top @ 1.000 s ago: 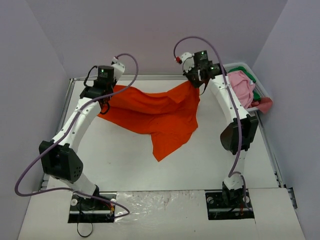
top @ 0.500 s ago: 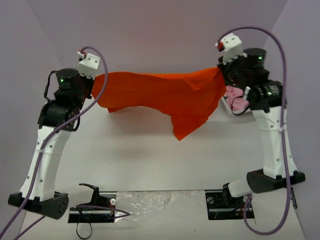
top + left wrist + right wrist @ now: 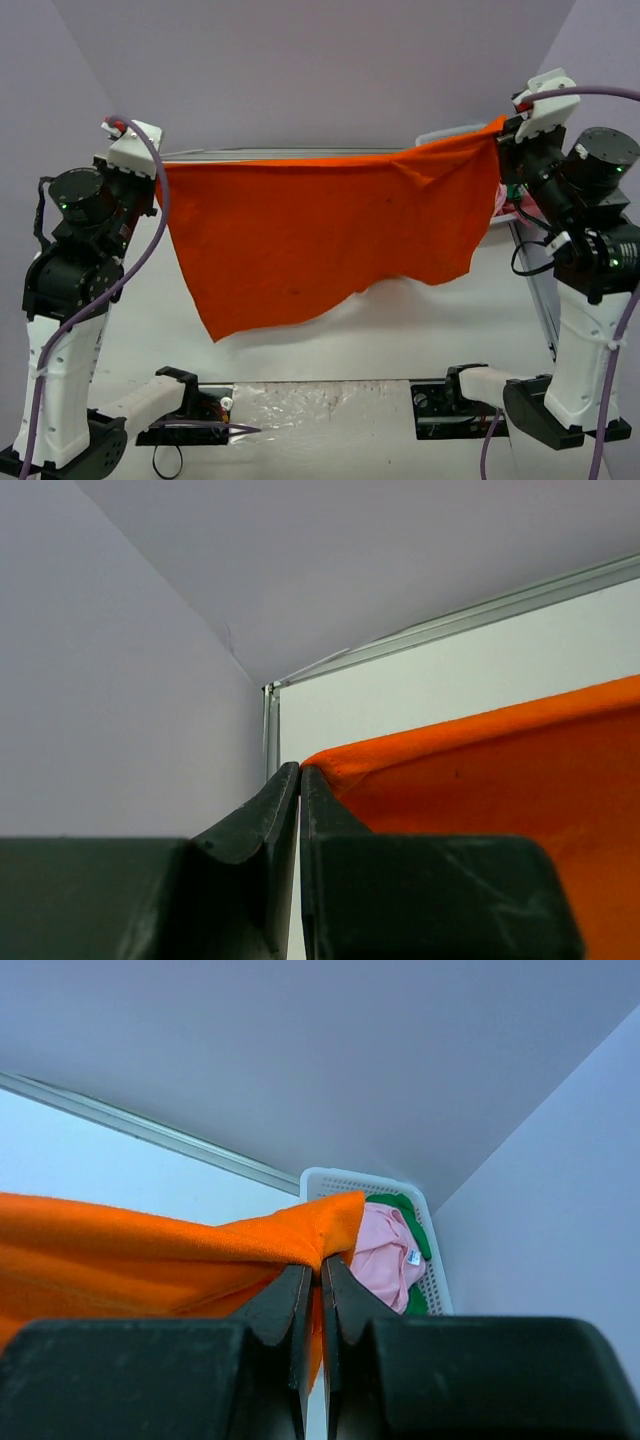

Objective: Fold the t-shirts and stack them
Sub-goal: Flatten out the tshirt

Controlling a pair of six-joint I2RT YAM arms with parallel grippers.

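Now, from the top external camera, the orange t-shirt hangs as a broad sheet between the two arms. Its upper edge is pulled nearly straight from the left arm across to the right arm, and its lower edge dips to a point on the left side above the desk. A second ago the same shirt drooped in a crumpled swag low over the desk with both arms reaching forward. Since then the arms have risen and drawn wide apart, so the cloth has opened out. I judge this to be the spreading step, with laying flat and folding still to come. In the left wrist camera the left jaws are pressed together with almost no gap, pinching a top corner of the orange cloth, which stretches away to the right. In the right wrist camera the right jaws are likewise closed tight on the opposite corner. Behind them the white basket stands in the far corner, holding a pink t-shirt with a green t-shirt under and around it. Counted up, there are two arms, one basket and three shirts: one orange in the air, one pink and one green in the basket, and none of them folded or stacked yet.
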